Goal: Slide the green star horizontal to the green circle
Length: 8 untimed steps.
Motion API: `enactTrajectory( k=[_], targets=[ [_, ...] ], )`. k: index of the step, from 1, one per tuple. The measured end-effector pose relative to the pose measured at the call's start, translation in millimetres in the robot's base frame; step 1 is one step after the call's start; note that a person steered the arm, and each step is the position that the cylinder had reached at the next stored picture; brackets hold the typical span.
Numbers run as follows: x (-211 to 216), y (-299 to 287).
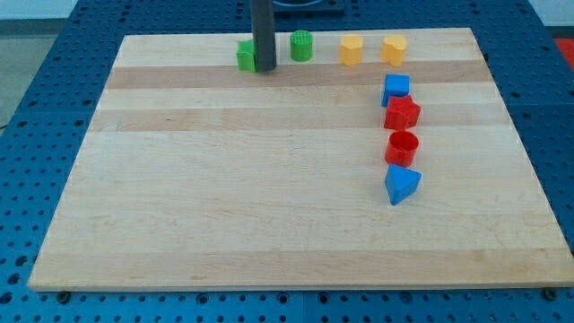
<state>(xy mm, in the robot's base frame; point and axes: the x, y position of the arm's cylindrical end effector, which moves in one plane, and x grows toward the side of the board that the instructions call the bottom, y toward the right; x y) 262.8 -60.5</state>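
Note:
The green star [246, 56] sits near the view's top edge of the wooden board [269, 179], partly hidden behind my rod. The green circle [301, 46] stands a little to its right, slightly higher in the view. My tip [265, 69] rests on the board right against the star's right side, between the star and the circle.
Two yellow blocks [351, 49] [393, 49] stand to the right of the green circle. Below them runs a column: a blue cube [395, 89], a red star [402, 113], a red cylinder [402, 146] and a blue triangle [401, 184].

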Motion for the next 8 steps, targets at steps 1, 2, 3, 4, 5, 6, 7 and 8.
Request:
enactTrajectory(
  k=[1, 2, 3, 4, 5, 6, 7, 8],
  targets=[
    [0, -10],
    [36, -9],
    [29, -26],
    [18, -41],
    [17, -43],
    [8, -43],
    [6, -36],
    [14, -27]
  ],
)
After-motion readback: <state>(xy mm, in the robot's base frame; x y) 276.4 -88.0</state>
